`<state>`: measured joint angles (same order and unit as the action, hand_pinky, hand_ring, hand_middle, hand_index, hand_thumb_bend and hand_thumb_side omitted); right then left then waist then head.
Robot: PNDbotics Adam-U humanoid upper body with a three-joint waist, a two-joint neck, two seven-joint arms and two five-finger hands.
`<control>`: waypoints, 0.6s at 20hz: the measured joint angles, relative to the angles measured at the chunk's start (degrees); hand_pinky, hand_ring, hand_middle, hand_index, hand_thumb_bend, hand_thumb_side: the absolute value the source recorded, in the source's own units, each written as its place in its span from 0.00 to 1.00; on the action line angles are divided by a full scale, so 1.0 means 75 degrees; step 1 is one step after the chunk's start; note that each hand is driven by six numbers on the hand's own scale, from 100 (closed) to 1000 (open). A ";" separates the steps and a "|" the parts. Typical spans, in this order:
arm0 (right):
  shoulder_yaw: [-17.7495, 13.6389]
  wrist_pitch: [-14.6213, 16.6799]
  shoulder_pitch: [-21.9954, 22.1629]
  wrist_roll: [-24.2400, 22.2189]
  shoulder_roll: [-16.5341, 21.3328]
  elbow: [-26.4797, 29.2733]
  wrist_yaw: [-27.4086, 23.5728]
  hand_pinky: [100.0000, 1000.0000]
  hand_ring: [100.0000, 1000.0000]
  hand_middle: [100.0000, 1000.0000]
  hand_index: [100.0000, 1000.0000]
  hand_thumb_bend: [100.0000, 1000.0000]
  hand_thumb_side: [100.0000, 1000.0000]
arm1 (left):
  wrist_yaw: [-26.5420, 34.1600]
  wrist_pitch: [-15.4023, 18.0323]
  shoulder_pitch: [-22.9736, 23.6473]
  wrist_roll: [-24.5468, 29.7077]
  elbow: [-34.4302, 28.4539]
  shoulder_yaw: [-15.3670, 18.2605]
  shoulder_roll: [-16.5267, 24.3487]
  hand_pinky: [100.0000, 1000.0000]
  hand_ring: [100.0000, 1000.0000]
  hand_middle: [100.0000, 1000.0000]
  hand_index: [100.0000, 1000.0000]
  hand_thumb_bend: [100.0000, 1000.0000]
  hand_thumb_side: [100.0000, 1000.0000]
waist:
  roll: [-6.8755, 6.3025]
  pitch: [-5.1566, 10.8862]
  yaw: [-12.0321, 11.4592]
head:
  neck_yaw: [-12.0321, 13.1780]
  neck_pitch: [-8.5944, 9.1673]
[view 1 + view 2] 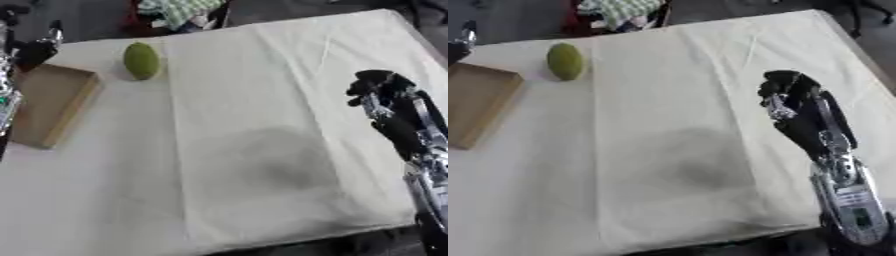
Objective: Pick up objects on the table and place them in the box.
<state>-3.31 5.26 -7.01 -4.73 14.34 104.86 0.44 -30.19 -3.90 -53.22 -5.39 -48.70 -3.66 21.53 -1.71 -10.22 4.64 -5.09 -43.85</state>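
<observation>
A green oval fruit [141, 60] lies on the white cloth near the table's far left. Just left of it sits a shallow brown cardboard box [48, 102], and nothing shows inside it. My right hand [792, 97] hovers over the right side of the table, far from the fruit, with its fingers curled in and holding nothing. My left hand [37, 48] shows only in part at the far left edge, above the box's far corner. Its arm [5, 102] runs down the left border.
The white cloth [262, 140] covers the table, with a crease running front to back down its middle. Checked fabric [179, 10] and dark clutter lie beyond the far edge. The table's front edge [289, 240] is close to the bottom of the view.
</observation>
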 measured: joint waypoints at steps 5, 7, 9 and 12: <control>0.0029 0.0002 0.0001 -0.0035 -0.0001 -0.0001 -0.0004 0.56 0.62 0.55 0.69 0.00 0.36 | -0.1305 0.0211 -0.0266 0.0448 0.0646 -0.0011 -0.0521 0.64 0.86 0.87 0.83 0.26 0.37 | 0.0007 0.0000 0.0085 | 0.0054 0.0000; 0.0045 0.0001 0.0000 -0.0046 -0.0001 -0.0002 -0.0005 0.56 0.62 0.55 0.70 0.00 0.36 | -0.1672 0.0278 -0.0330 0.0477 0.0754 -0.0012 -0.0686 0.64 0.85 0.87 0.83 0.27 0.36 | 0.0007 -0.0001 0.0101 | 0.0070 0.0000; 0.0069 0.0003 0.0000 -0.0068 -0.0002 -0.0003 -0.0007 0.56 0.62 0.55 0.70 0.00 0.36 | -0.1956 0.0341 -0.0377 0.0468 0.0802 -0.0018 -0.0832 0.64 0.85 0.88 0.83 0.27 0.36 | 0.0008 -0.0002 0.0125 | 0.0086 0.0000; 0.0072 0.0002 -0.0001 -0.0079 -0.0004 -0.0003 -0.0008 0.56 0.62 0.55 0.69 0.00 0.36 | -0.2245 0.0411 -0.0386 0.0418 0.0833 -0.0057 -0.1011 0.64 0.84 0.87 0.83 0.27 0.35 | 0.0008 -0.0003 0.0152 | 0.0122 0.0000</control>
<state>-2.77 5.27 -7.01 -5.32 14.31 104.83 0.38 -47.02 -0.82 -56.12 -2.25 -42.45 -4.09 13.95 -1.65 -10.25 5.78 -4.18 -43.85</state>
